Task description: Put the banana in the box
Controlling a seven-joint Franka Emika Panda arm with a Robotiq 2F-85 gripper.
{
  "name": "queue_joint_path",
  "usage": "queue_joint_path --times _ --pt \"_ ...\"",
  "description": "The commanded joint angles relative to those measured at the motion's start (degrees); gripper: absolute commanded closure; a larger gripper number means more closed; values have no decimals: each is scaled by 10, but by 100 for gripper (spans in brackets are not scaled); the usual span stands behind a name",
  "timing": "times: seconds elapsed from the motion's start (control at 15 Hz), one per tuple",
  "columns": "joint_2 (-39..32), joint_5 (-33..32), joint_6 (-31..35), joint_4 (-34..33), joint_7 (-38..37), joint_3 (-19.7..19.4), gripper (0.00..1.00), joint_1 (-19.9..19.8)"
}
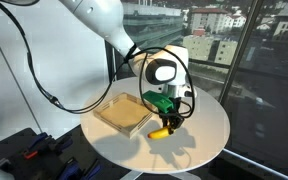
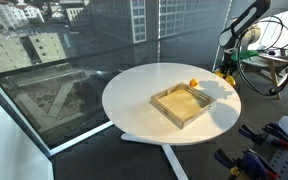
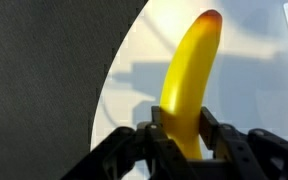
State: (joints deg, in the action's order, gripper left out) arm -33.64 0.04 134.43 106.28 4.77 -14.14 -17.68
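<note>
The banana (image 3: 189,80) is yellow and curved, and my gripper (image 3: 179,132) is shut on its lower part, one finger on each side. In an exterior view the gripper (image 1: 170,116) holds the banana (image 1: 161,130) low over the white round table (image 1: 199,125), just beside the box (image 1: 124,113) and outside it. The box is a shallow tan square tray, empty. It also shows in an exterior view (image 2: 184,104), with the gripper (image 2: 226,70) at the table's far edge.
A small round orange fruit (image 2: 193,83) lies on the table between the box and the gripper. The table edge (image 3: 109,90) runs close to the banana. Glass windows surround the table. Tools (image 2: 259,150) lie on a dark stand beside the table.
</note>
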Motion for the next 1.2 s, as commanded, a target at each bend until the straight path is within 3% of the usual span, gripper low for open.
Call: queue_joint_path --times 0.0,0.6,1.13 --pt "42 -14 -28 24 -3 1 84 3" --pt "73 -19 -74 42 4 11 84 17" --pt "90 -24 -71 65 1 16 84 35"
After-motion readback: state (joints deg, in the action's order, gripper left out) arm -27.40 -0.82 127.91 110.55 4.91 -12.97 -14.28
